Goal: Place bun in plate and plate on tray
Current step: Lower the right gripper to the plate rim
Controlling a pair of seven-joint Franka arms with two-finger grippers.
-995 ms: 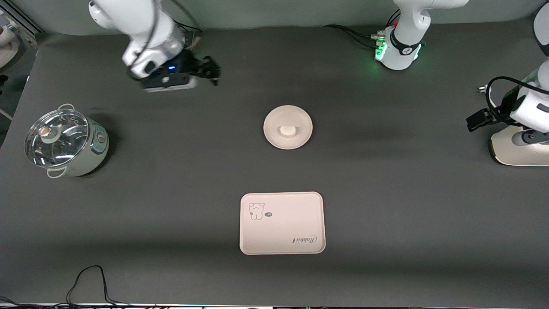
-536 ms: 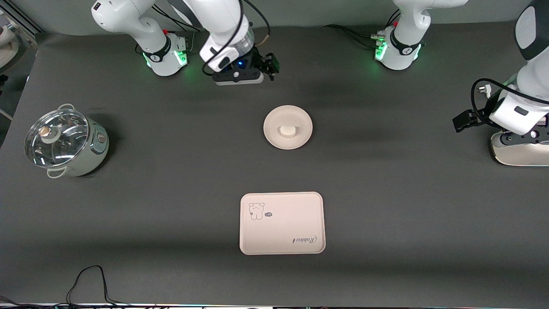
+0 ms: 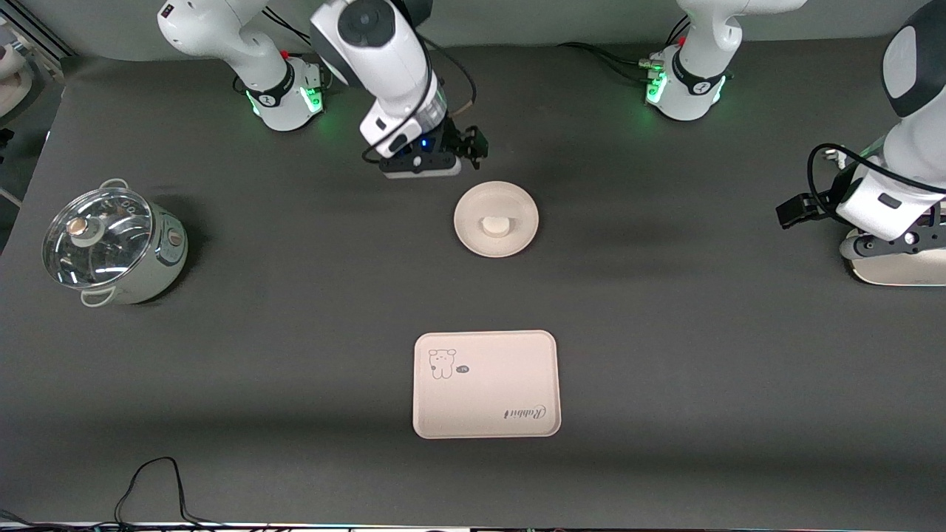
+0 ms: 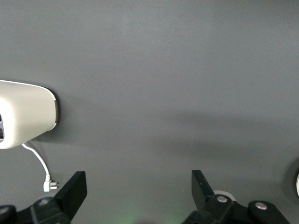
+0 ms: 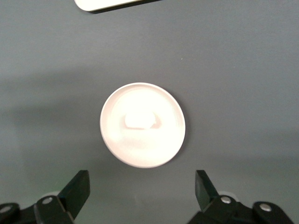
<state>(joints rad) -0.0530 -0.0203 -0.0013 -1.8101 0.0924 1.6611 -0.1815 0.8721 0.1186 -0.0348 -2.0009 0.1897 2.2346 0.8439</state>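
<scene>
The bun (image 3: 494,224) lies in the middle of the round plate (image 3: 512,198) at the table's centre. Both also show in the right wrist view, the bun (image 5: 139,120) in the plate (image 5: 163,142). The tray (image 3: 485,384) with its rabbit drawing lies flat on the table, nearer to the front camera than the plate. My right gripper (image 3: 475,145) is open and empty, high over the table near the plate toward the robot bases; its jaws (image 5: 140,192) stand wide apart. My left gripper (image 3: 792,213) is open and empty at the left arm's end of the table (image 4: 138,191).
A small pot with a glass lid (image 3: 111,245) stands at the right arm's end. A white rounded device (image 3: 890,264) sits under the left arm, also in the left wrist view (image 4: 25,119) with a white cable (image 4: 39,165). A black cable (image 3: 151,480) lies near the front edge.
My right arm has swung from the pot's end of the table toward the centre, and its gripper has come lower but is still high above the table. My left gripper has shifted slightly toward the centre. Plate, bun, tray unmoved.
</scene>
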